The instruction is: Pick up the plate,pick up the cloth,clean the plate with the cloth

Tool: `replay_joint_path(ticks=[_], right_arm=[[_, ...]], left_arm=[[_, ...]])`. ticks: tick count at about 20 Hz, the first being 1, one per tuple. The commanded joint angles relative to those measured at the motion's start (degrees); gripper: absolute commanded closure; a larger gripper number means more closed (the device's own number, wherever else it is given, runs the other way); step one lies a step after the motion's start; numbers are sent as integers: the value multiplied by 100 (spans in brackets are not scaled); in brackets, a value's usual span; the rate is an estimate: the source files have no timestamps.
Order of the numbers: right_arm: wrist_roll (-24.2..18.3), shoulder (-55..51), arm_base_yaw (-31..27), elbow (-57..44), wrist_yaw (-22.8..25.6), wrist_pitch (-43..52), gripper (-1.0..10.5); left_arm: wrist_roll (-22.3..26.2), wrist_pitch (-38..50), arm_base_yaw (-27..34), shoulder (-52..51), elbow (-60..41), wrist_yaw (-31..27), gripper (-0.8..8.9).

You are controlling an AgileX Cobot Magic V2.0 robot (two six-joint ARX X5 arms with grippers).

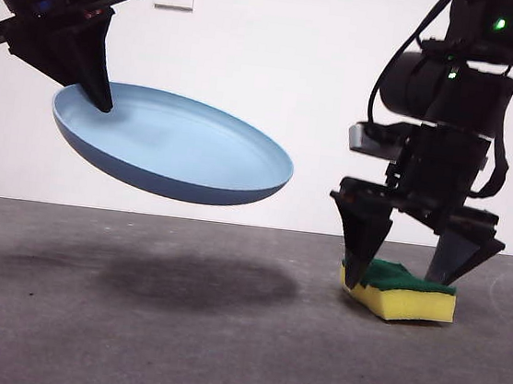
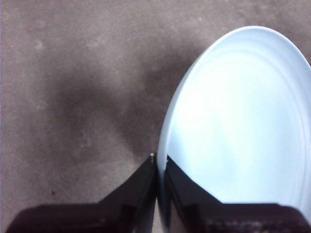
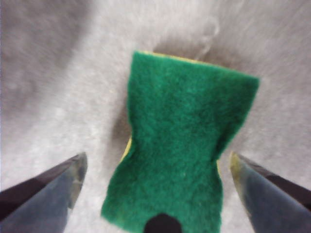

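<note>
Two grippers: we see both at work above the grey table.
Left gripper: we find its jaws pinched on the plate's rim.
Plate: light blue, tilted, lifted clear of the table, well apart from the cloth.
Right gripper: jaws spread wide, straddling the cloth.
Cloth: we see it on the table, green side up.
</note>
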Motion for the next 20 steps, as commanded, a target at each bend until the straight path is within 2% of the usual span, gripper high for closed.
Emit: replay_joint_path(ticks=[1, 3, 7, 13, 14, 17, 18, 20], right_arm=[[-31, 116, 7, -9, 20, 98, 645], [-31, 120, 7, -9, 17, 122, 800], [-31, 116, 7, -7, 13, 127, 943], [208, -780, 46, -7, -66, 125, 959], [245, -1012, 63, -7, -214, 127, 959], [433, -1773, 216, -7, -1316, 328, 959], [452, -1921, 334, -7, -1497, 466, 959], [452, -2111, 708, -7, -1434, 796, 959]], left_arm=[[63, 0, -22, 11, -9, 9, 821], [66, -26, -22, 11, -9, 7, 821], [68, -15, -22, 15, -9, -13, 821], [61, 55, -22, 61, -9, -216, 821], [61, 79, -24, 85, -9, -310, 821], [4, 251, -33, 157, -9, -319, 821], [-7, 289, -74, 157, -9, -319, 821], [-146, 326, -251, 157, -9, -282, 821]])
